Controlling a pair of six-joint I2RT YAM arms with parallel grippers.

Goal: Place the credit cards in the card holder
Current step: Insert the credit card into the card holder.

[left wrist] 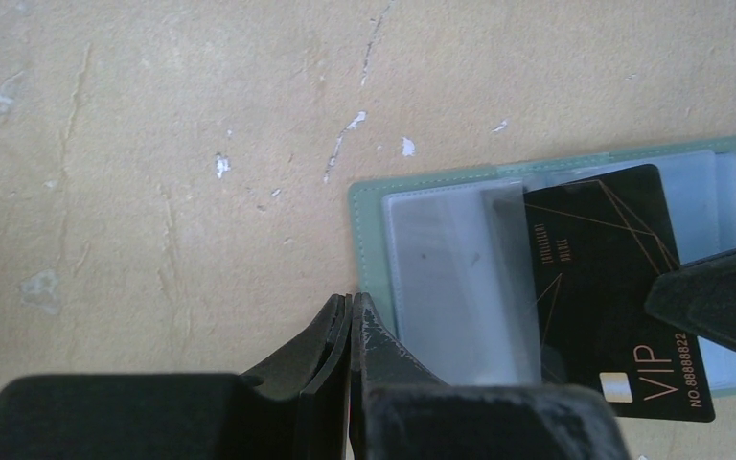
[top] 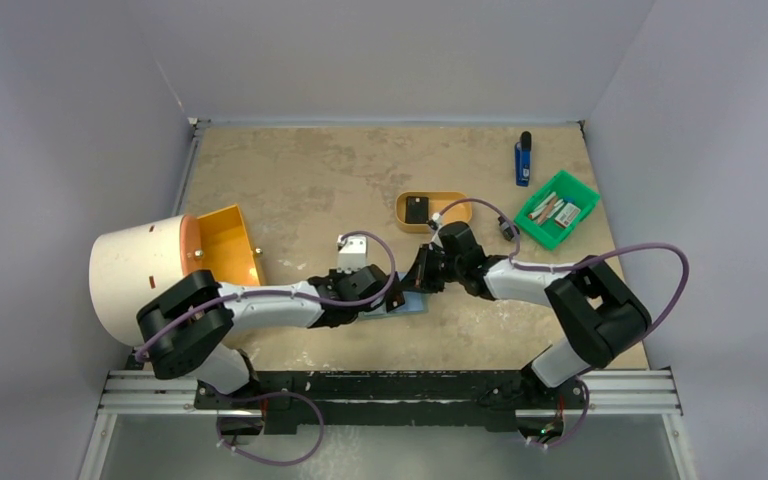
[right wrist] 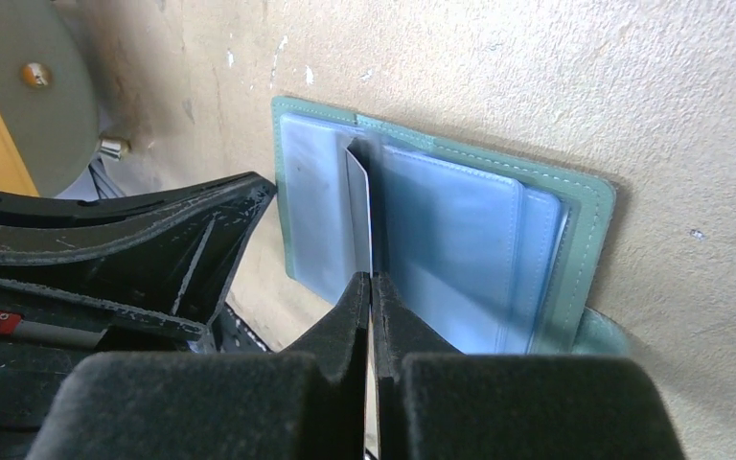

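Top external view first: we see both arms reaching in toward the middle of the tabletop [top: 300, 180]. Their grippers meet there over the card holder [top: 415, 305], which lies open and flat and is mostly hidden beneath them. From the left wrist view we make out its sage-green stitched border and its clear plastic sleeves facing up.

A black credit card [left wrist: 613, 278] marked VIP lies slanted across the holder's right half. Its upper-left part sits under a clear sleeve flap, and its lower corner reaches past the holder's near edge.

The right gripper [right wrist: 372, 287] is clenched on that card. In its own wrist view we see the card edge-on, a thin grey sliver rising from between the pressed-together fingertips into the sleeves. One of its dark fingers also shows at the right of the left wrist view, over the card.

The left gripper [left wrist: 351, 305] is clenched tight with nothing between its fingers. Its tips sit at the holder's left edge, about midway along it; we cannot tell whether they press on it.

Farther back on the tabletop we see a tan oval tray [top: 455, 198] with a black square item [top: 418, 211] in it. Toward the right wall stands a green bin [top: 585, 195] holding small items we cannot identify, and a blue and black stick-shaped object [top: 524, 160] lies just behind it. At the left, a large white cylinder [top: 135, 265] lies on its side against an orange box [top: 225, 240].
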